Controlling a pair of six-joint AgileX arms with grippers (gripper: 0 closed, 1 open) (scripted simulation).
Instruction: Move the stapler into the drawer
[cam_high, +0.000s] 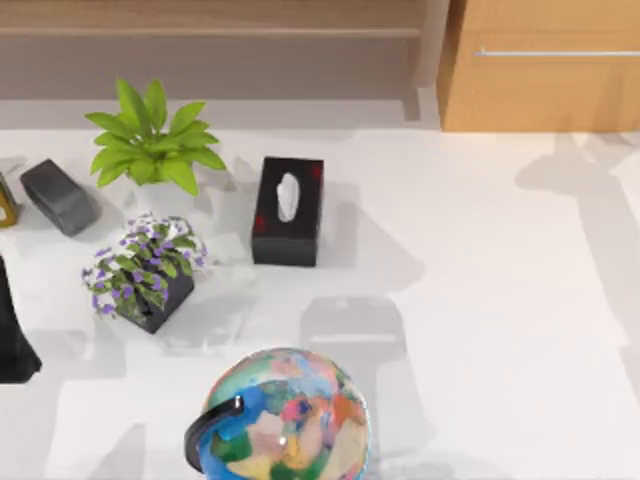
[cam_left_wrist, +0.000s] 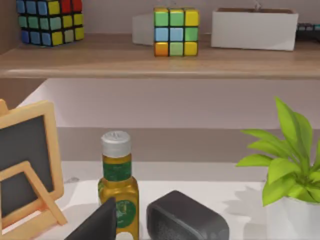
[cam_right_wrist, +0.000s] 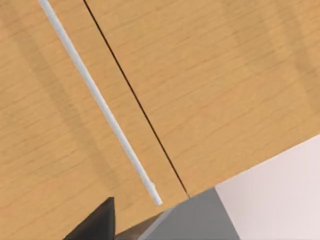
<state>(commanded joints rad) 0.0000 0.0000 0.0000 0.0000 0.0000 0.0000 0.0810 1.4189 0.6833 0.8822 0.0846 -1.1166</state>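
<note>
Stapler (cam_high: 58, 196) sits at 9 o'clock on the counter (cam_high: 480, 300), drawer (cam_high: 545, 85) shut at 1 o'clock; right gripper near handle (cam_right_wrist: 100, 100), finger state can't tell, so square up on the bar before pulling.

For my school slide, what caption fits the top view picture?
Stapler waits by two plants, tissue box and globe; drawer shut.

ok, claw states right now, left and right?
Left claw: cannot be told, near the stapler.
Right claw: cannot be told, facing the drawer.
</note>
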